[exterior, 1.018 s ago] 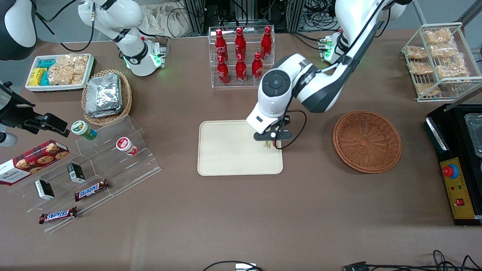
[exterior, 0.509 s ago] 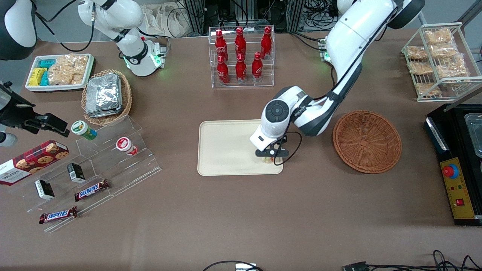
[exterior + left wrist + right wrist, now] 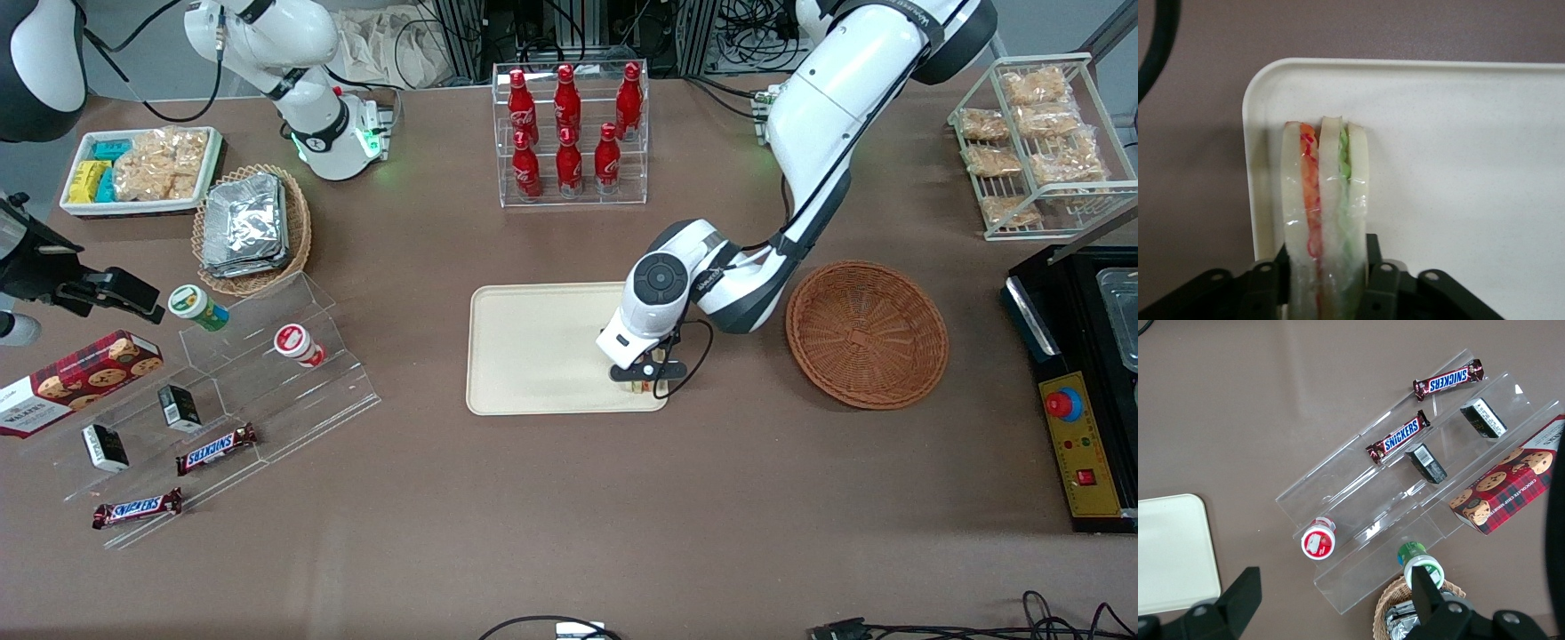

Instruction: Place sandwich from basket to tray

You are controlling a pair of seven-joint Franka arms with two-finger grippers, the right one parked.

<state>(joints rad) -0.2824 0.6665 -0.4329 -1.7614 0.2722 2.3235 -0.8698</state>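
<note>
My left gripper [image 3: 642, 384] is opening around the sandwich [image 3: 1327, 200], a clear-wrapped white bread wedge with red-orange and green filling stripes. It is releasing the wedge on edge, low over the cream-beige tray [image 3: 533, 347], at the tray corner nearest the front camera on the side toward the basket. In the left wrist view the black fingers [image 3: 1381, 287] are at both bread faces and the tip points at the tray's rounded corner [image 3: 1265, 87]. Whether the sandwich touches the tray I cannot tell. The reddish-brown wicker basket [image 3: 867, 333] stands empty beside the tray, toward the working arm's end.
A clear rack of red bottles [image 3: 569, 133] stands farther from the camera than the tray. A tan basket of foil packets [image 3: 252, 227], a white snack tray [image 3: 138, 169] and an acrylic stand [image 3: 222, 391] lie toward the parked arm's end. A black appliance [image 3: 1085, 373] and a wire rack [image 3: 1040, 142] flank the basket.
My left gripper has come down and nearer the front camera with the sandwich, from mid-height over the tray to low over its near corner.
</note>
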